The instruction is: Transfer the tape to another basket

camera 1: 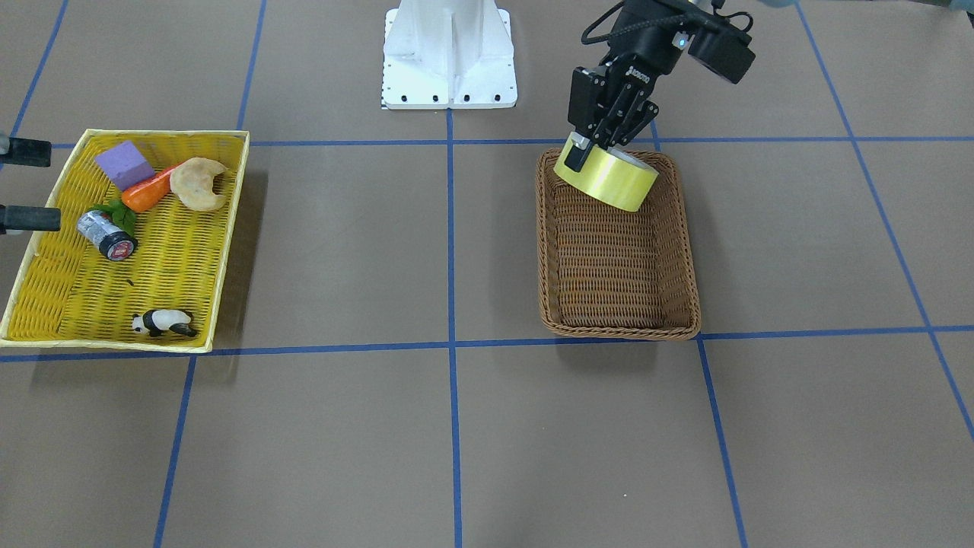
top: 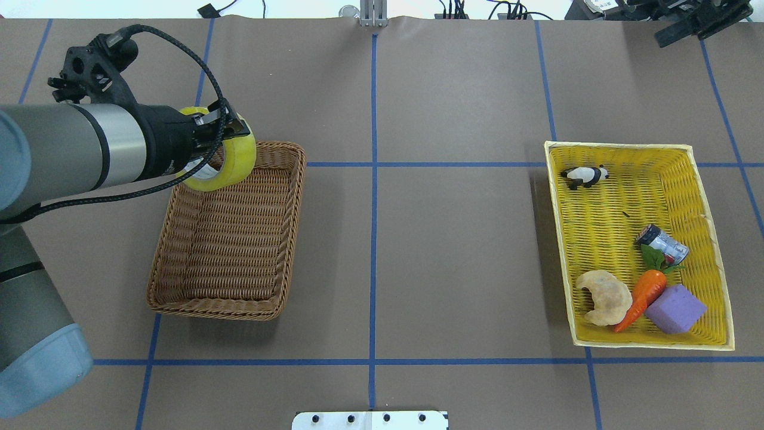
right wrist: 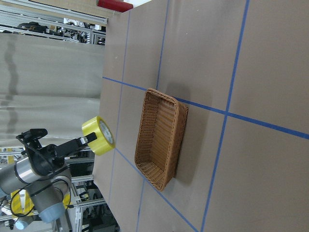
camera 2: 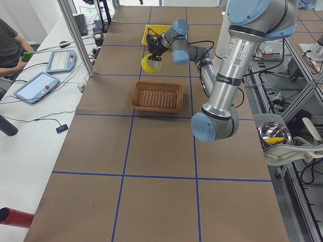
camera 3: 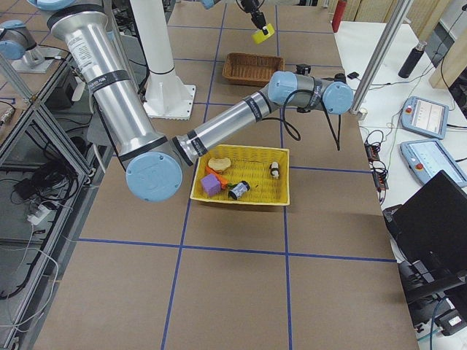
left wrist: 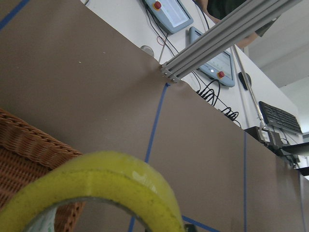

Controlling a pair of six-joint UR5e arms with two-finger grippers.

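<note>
The brown desk [camera 1: 456,426] fills the front view. At frame left sits the yellow tray [camera 1: 91,297] with small clutter in it. Right of centre is the deep basket [camera 1: 616,266], nothing lying in it. Upper right, the tape [camera 1: 609,181] hangs tilted in the air over the basket's top end, clear of the weave. The left hand [camera 1: 597,151] is clamped on the roll's wall, one finger in the core and one outside, so the roll dangles. It could be a drop-in or a carry-off, can't tell. At the far left edge the right hand [camera 1: 53,186] has its fingers apart, still moving.
</note>
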